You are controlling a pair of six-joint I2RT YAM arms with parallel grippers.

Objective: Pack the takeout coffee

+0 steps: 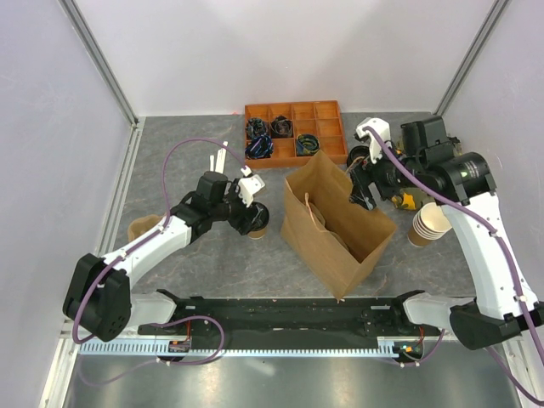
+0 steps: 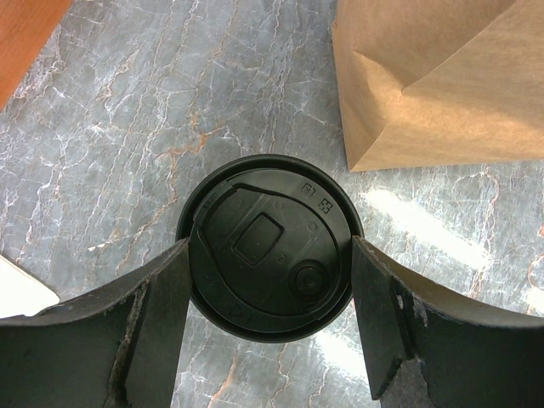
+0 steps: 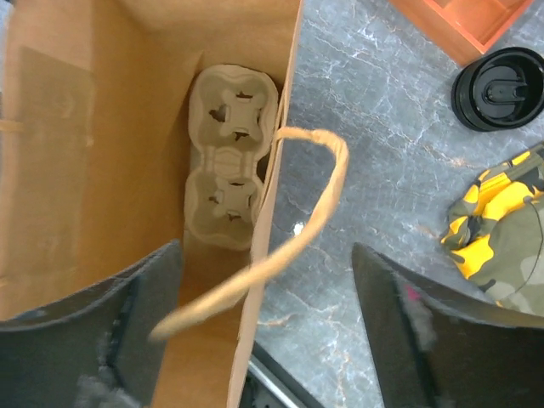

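The takeout coffee (image 1: 258,224), a tan cup under a round black lid (image 2: 268,242), stands left of the brown paper bag (image 1: 336,228). My left gripper (image 1: 253,216) is shut on it, with both fingers (image 2: 161,297) pressed against the lid's sides in the left wrist view. My right gripper (image 1: 363,194) is open above the bag's right wall. In the right wrist view (image 3: 268,263) that wall and a twisted paper handle (image 3: 314,204) lie between its fingers. A pulp cup carrier (image 3: 229,153) lies on the bag's floor.
An orange compartment tray (image 1: 293,110) with dark items stands at the back. A stack of nested tan cups (image 1: 429,223) is right of the bag. A black lid stack (image 3: 498,88) and a yellow camouflage item (image 3: 501,229) lie near the right arm. A tan object (image 1: 143,228) lies at the left.
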